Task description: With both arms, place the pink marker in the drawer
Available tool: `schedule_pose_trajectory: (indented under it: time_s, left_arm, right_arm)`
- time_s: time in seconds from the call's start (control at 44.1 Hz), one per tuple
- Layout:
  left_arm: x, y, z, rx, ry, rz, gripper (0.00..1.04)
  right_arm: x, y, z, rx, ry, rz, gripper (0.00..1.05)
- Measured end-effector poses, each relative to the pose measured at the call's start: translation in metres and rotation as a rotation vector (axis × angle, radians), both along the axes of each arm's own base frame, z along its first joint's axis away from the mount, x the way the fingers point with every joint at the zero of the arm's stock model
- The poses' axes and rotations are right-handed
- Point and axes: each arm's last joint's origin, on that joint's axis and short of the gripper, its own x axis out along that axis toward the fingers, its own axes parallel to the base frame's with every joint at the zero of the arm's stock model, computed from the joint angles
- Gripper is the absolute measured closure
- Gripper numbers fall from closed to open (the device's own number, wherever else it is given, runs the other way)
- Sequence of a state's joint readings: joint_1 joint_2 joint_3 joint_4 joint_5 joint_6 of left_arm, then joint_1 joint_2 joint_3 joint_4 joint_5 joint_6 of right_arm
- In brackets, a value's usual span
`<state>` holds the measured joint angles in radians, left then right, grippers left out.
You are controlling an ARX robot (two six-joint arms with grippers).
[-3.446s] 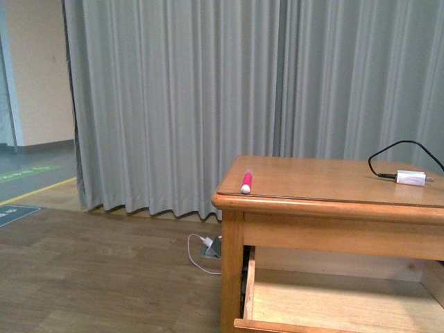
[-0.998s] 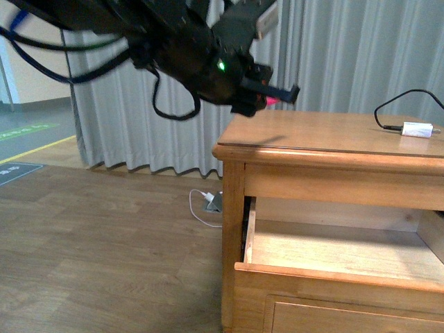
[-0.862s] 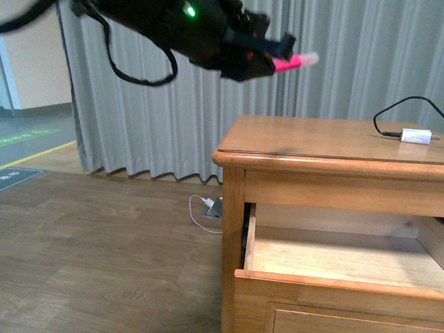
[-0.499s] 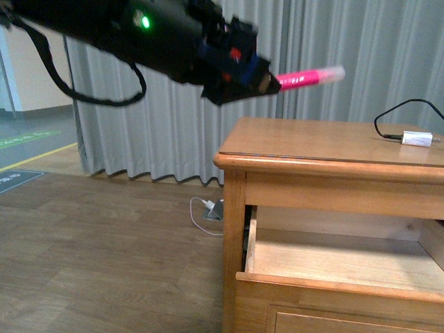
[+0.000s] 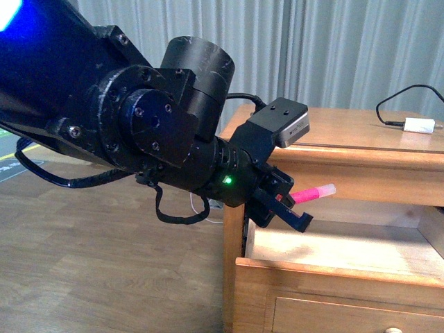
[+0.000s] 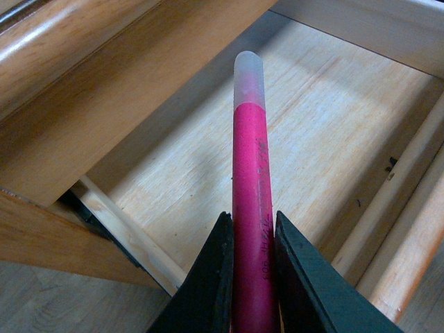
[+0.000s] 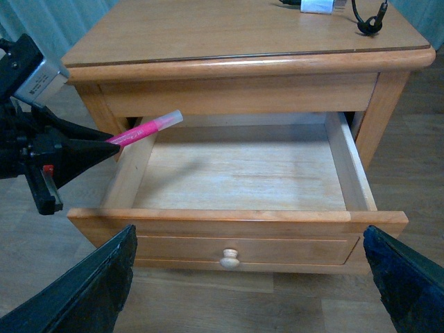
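My left gripper (image 5: 288, 208) is shut on the pink marker (image 5: 313, 192), whose white end points over the left part of the open drawer (image 5: 326, 272). In the left wrist view the marker (image 6: 250, 166) sits clamped between both black fingers (image 6: 216, 277), above the drawer's bare wooden floor (image 6: 326, 125). In the right wrist view the drawer (image 7: 236, 216) is pulled out, its inside bare, its round knob (image 7: 229, 260) facing me. The marker (image 7: 147, 129) and left gripper (image 7: 97, 149) hover at its left side wall. My right gripper (image 7: 250, 232) is open wide, in front of the drawer front.
A white charger block (image 5: 420, 125) with black cable lies on the cabinet top (image 5: 347, 132), far right. Only floor shows beneath the open drawer. Grey curtain (image 5: 347, 48) hangs behind; wooden floor (image 5: 104, 263) lies to the left.
My left arm has come down from above the cabinet top to the level of the open drawer, carrying the marker with it. The arm now fills the left of the front view.
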<state>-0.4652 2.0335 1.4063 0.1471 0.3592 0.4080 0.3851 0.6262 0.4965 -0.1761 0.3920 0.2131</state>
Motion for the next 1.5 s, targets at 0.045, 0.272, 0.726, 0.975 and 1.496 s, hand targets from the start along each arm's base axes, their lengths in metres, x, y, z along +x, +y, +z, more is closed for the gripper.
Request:
schedule_pose_trajectory:
  time_s: [0.045,0.272,0.726,0.975,1.496]
  left_arm:
    - [0.001,-0.004,-0.001,-0.008,0.01,0.003,0.88]
    - [-0.001,-0.007,0.005,-0.011,-0.011,0.058,0.49]
    - [-0.067,0.075,0.114,-0.203,-0.222,0.37,0.06]
    - [-0.147,0.141,0.148,-0.335,-0.308,0.468,0.06]
    - [-0.255,0.2,0.111,-0.448,-0.227,0.693,0.06]
  right_arm:
    - [0.0,0.0,0.0,0.0,0.0,0.0,0.08]
    - [0.0,0.0,0.0,0.0,0.0,0.0,0.08]
    - [0.0,0.0,0.0,0.0,0.0,0.0,0.08]
    - [0.0,0.0,0.0,0.0,0.0,0.0,0.08]
    - [0.0,0.0,0.0,0.0,0.0,0.0,0.08]
